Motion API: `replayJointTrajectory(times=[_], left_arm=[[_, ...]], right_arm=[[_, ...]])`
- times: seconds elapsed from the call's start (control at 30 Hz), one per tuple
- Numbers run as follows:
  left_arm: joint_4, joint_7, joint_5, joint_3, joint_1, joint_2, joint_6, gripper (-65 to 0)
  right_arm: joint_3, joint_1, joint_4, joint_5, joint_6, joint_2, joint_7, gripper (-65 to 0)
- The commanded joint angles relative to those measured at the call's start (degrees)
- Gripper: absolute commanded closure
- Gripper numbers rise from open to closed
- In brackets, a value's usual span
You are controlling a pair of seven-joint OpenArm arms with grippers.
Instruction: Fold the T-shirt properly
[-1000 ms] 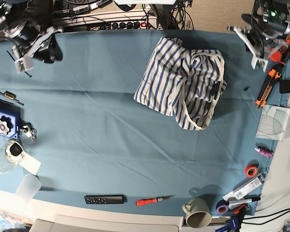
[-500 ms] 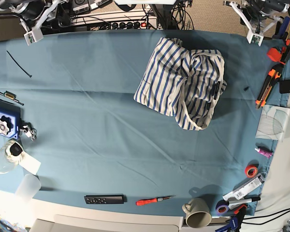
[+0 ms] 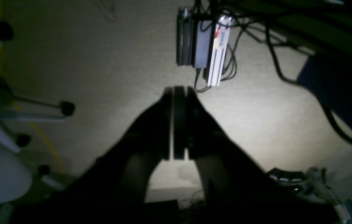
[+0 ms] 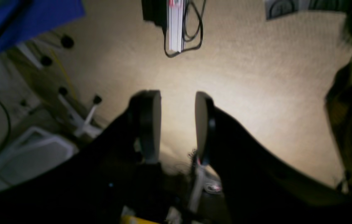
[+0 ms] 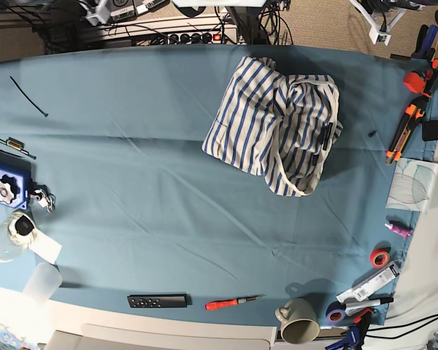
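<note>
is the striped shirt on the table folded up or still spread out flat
Folded, though loosely: the shirt lies as a compact, layered bundle on the blue table cover, its edges uneven and no sleeves spread out.

- The right end effector [image 4: 177, 124], which hung above the blue-covered bench [image 5: 131, 182] near its far corner a second ago, is now pulled back past the bench's far edge; the base view shows only a scrap of it at the top border.
- The left end effector [image 3: 176, 123] likewise leaves the opposite far corner of the bench and now sits at the top border of the base view.
- Both wrist cameras now look down on beige carpet [image 4: 257, 77].
</note>
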Motion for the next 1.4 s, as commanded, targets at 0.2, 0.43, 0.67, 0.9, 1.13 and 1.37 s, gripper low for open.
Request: replayJointTrajectory(times=[0.2,0.43,0.67,0.9,1.13,1.37], left_arm=[[-15.69,-4.20,1.05,-0.24,-6.32,-0.52,-5.31,0.0],[-34.01,-11.37,7.63,-0.20,-13.81,-0.48,-5.81,0.0],[-49.86,-26.60,19.61,-0.20,-19.47,-0.42,-5.79,0.0],[-60.85,-35.08,27.61,-0.15,-23.50,2.36,0.26,0.0],[-62.05,-35.63,29.83,-0.15,-24.96,6.16,0.02,0.0],[-61.96,-35.43,29.66,-0.15,-24.74,6.60,0.02,0.0]], right_arm=[[-5.18,9.33,-15.15,-11.28,0.08,0.57,9.20,-19.1],[-5.81,18.36,-28.94,-19.65,-1.11,0.55,21.11,-19.1],[-5.81,27.76,-42.45,-28.33,-11.74,0.52,33.29,-19.1],[-5.81,36.28,-54.93,-35.30,-21.33,0.52,39.85,-19.1],[-5.81,38.38,-58.40,-36.54,-22.73,0.55,41.24,-19.1],[-5.81,38.38,-58.40,-33.75,-22.73,0.52,39.23,-19.1]])
